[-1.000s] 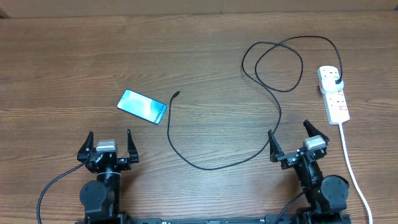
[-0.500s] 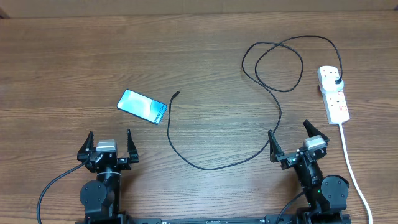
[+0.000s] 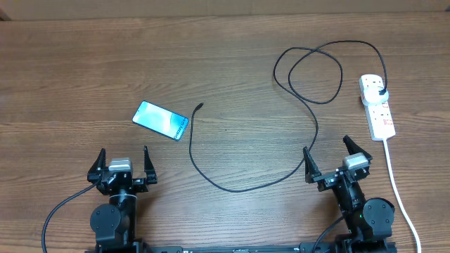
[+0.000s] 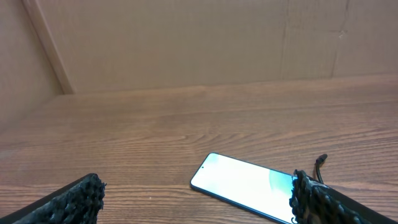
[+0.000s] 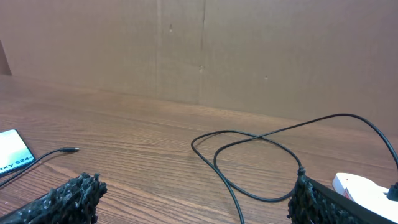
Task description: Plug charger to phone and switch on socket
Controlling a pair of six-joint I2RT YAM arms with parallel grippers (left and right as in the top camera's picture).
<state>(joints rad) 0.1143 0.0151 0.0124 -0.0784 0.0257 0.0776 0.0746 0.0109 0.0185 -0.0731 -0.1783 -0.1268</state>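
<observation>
– Brown wood-grain counter (image 3: 70, 70) is carrying everything, with a plain cardboard wall (image 4: 186, 43) closing it in behind. Where is the gear lying?

– The phone (image 3: 161, 120) is lying flat, screen up, left of centre, ahead of the left claw (image 3: 124, 150). The charger (image 3: 239, 190) is snaking across the middle. Its connector tip (image 3: 201, 106) is resting just beside the phone's right end, not touching it. Its plug (image 3: 382, 92) is sitting in the socket (image 3: 377, 107) at the far right, beyond the right claw (image 3: 325, 145).

– And the claws?

– Both are gaping wide and gripping nothing, held well above the counter at the near edge.

– What is worrying you?

– The tip is thin and lying flat on the wood, so I'm guessing a pinch may be slipping off it or turning it crooked. The phone is lying loose, so pushing the tip in may be shoving it away unless the other claw is bracing it. Tugging the cable may be dragging its loops, or even the light socket. The red switches are looking small, so a blunt press may be missing them.

– Any containers?

– None is showing. Only the socket is housing anything: the plug, in its far-end outlet.
</observation>
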